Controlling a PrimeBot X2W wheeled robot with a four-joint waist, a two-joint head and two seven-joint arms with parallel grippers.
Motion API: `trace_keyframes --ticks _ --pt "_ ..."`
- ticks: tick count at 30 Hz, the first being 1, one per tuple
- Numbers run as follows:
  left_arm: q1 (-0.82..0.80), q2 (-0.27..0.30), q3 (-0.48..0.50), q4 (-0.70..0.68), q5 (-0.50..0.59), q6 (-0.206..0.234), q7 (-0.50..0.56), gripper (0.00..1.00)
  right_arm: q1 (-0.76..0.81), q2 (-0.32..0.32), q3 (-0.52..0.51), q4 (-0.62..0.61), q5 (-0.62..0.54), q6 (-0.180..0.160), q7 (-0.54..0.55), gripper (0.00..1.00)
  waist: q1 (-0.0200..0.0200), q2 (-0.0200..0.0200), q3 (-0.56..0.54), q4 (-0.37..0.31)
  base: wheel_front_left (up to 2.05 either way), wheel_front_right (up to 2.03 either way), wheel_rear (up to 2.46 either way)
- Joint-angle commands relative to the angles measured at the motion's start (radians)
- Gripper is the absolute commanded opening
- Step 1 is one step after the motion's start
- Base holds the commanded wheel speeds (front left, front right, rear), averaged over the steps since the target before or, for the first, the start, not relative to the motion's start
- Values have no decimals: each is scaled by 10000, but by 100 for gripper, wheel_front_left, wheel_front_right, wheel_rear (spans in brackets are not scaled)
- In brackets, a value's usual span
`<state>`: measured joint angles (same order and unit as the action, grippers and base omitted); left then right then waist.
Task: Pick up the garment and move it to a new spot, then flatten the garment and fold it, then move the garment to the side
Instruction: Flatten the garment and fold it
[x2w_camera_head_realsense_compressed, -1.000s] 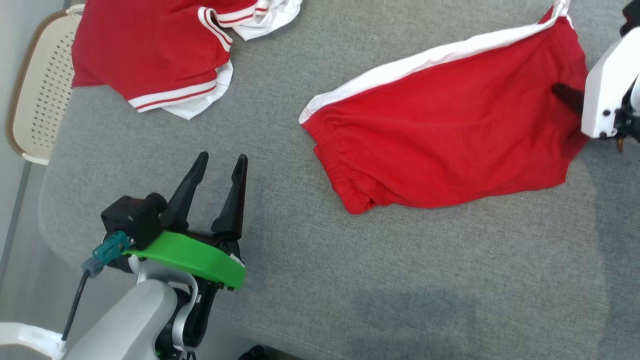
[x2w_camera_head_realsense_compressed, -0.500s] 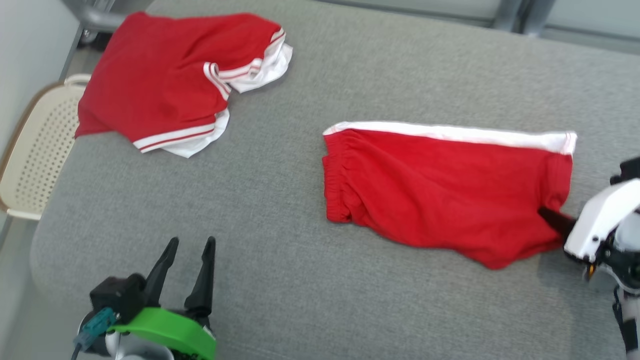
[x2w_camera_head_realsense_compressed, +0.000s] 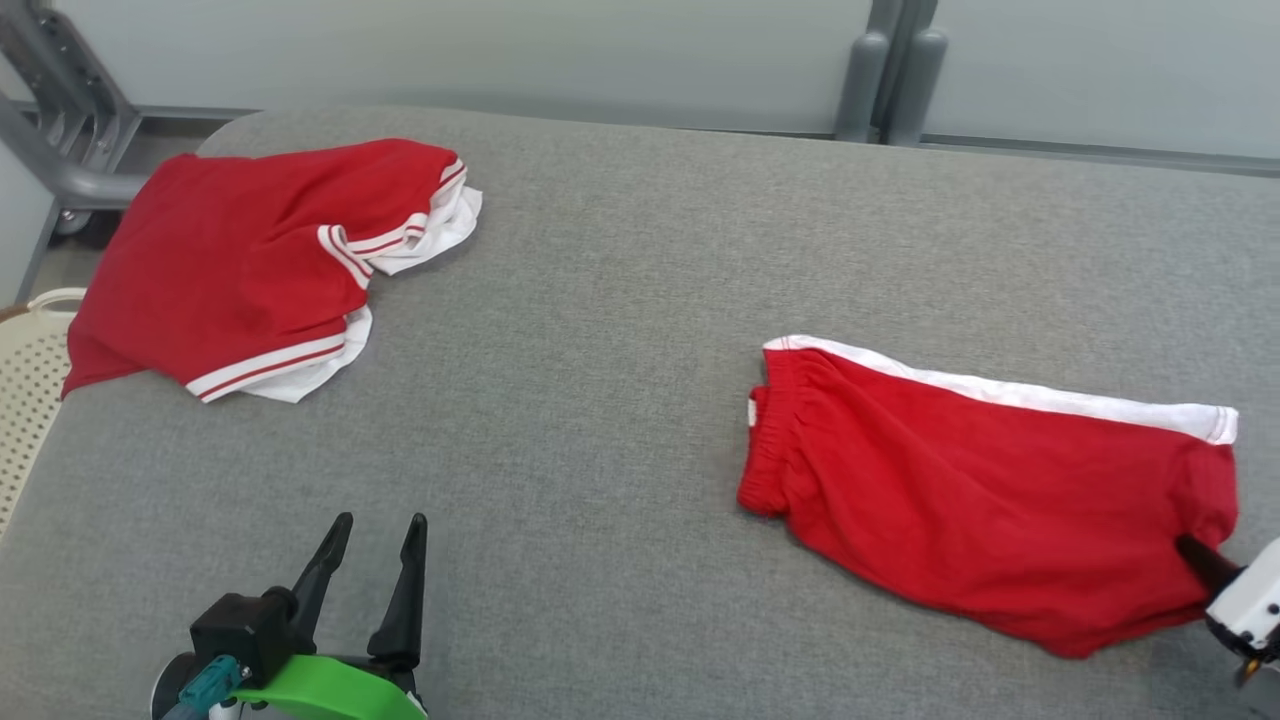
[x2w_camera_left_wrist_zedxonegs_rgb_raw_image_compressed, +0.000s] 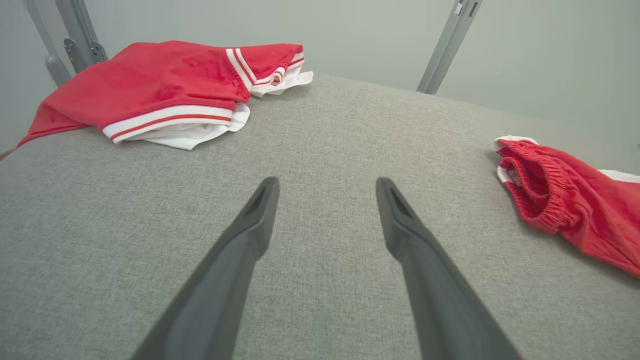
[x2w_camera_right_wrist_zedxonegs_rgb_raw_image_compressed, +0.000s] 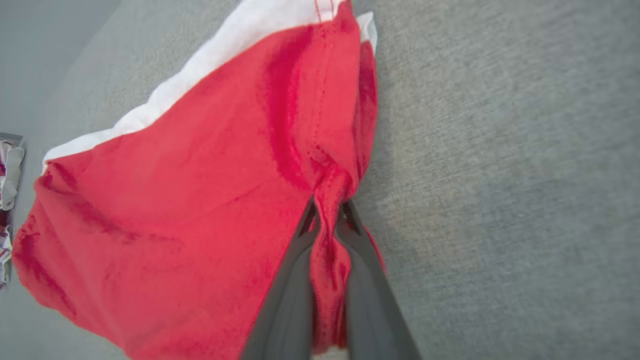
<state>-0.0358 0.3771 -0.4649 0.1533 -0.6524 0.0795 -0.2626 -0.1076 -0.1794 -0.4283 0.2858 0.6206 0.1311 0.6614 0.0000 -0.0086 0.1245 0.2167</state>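
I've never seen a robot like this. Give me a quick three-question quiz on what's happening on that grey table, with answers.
1. True or false: the right gripper has its jaws shut on the red shorts.
2. Fill in: the red-and-white jersey lies toward the grey table's far ___ corner.
3. On the left gripper the jaws are: A open, holding nothing; B shut on the shorts; C shut on the jersey.
Key: 1 true; 2 left; 3 A.
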Motion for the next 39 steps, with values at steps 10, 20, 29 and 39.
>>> trace_keyframes --ticks 10,20,29,39 --pt "-80 -474 249 330 712 -441 -24 100 -878 -15 -610 -884 82 -2 458 0 0 86 -256 -77 0 0 0" --pt "-128 -973 462 565 1043 -744 -24 100 -928 1175 2264 -3004 -346 -2 2046 0 0 86 -294 53 0 0 0" --pt "-476 -1340 637 845 1369 -1073 -24 100 -1071 1277 3858 -2169 -1066 -2 895 0 0 86 -47 384 0 0 0" --pt "-227 -1488 989 1005 1670 -1174 -24 100 -1336 1270 4988 -2143 -753 -2 -1021 100 0 86 -26 134 0 0 0"
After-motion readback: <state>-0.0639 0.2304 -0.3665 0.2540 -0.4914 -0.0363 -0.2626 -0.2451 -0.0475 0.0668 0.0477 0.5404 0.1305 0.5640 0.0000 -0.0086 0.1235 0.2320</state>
